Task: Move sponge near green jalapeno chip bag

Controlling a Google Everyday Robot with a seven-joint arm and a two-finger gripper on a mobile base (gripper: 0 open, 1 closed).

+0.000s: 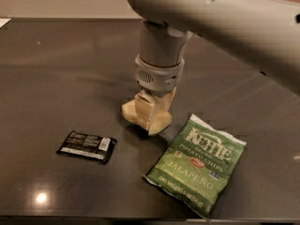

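The pale yellow sponge (159, 121) is pinched between the fingers of my gripper (149, 110), which comes straight down from the grey arm at the middle of the view. The sponge is squeezed and sits at or just above the dark tabletop. The green jalapeno chip bag (199, 165) lies flat to the lower right, its top left corner a short gap from the sponge. The gripper's near finger hides the middle part of the sponge.
A small black wrapper with a white label (87, 146) lies flat to the lower left of the sponge. The dark glossy table (65, 69) stretches far to the left and back. The grey arm (225, 27) spans the upper right.
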